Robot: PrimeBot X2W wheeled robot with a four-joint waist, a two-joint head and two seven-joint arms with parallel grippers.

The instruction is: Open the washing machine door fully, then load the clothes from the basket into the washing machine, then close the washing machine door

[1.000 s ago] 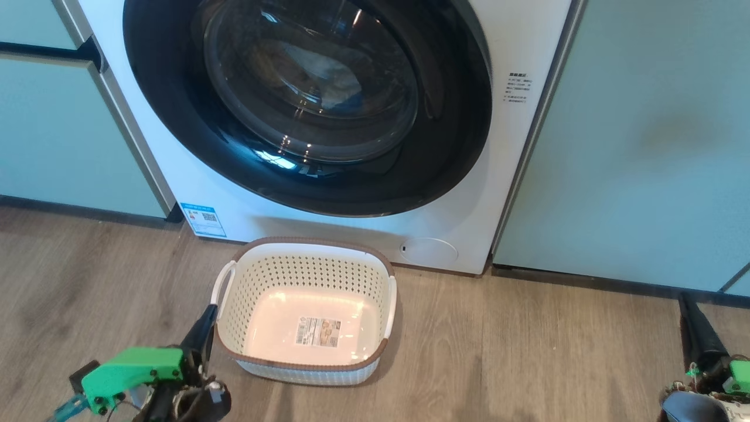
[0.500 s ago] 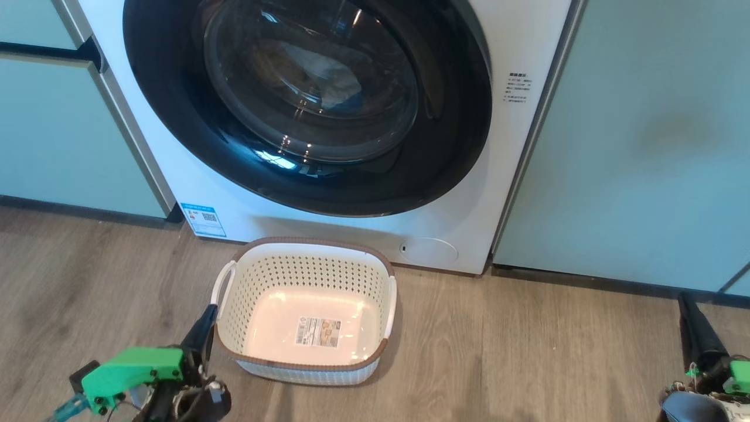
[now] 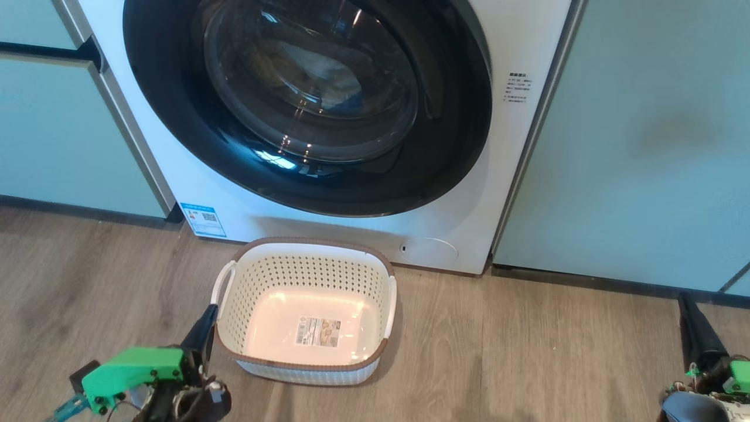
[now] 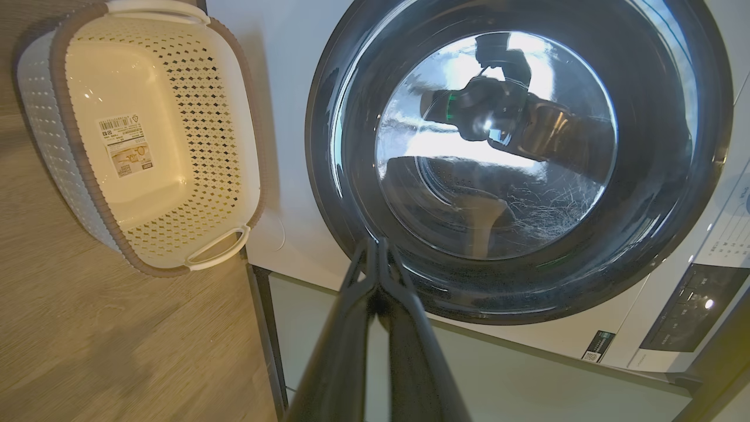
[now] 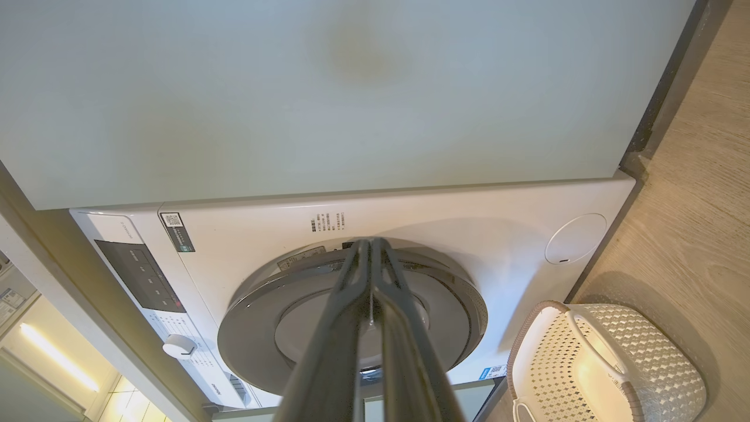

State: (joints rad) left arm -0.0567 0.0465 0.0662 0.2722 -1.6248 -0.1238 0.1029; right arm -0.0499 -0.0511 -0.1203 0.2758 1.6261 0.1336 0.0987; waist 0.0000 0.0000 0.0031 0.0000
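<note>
Washing machine (image 3: 515, 176) stands between pale green cabinets (image 3: 644, 146), on the wood floor (image 3: 527, 351). Its round black door (image 3: 176, 117) sits flat against the white front, closed. Through the clear glass bowl at the door's centre, a bit of pale cloth with some blue shows inside the drum: the clothes (image 3: 319, 73), blurred by reflections. Basket (image 3: 304, 240) sits upright on the floor just in front of the machine, below the door. Its cream base is bare and the label (image 3: 319, 331) shows in full. Small blue sticker (image 3: 203, 220) is at the machine's lower left corner, near the basket's back left. Left end effector (image 3: 210, 309) is low at the lower left of the head view, fingers pressed together with nothing between them. Its tip is just beside the basket's left handle; cannot tell if it touches. In the left wrist view the closed fingers point at the door's lower rim, apart from it. Right end effector (image 3: 683, 300) is at the lower right over bare floor, well apart from the basket. Its fingers are closed tip to tip and hold nothing. In the right wrist view they point toward the machine's front.
</note>
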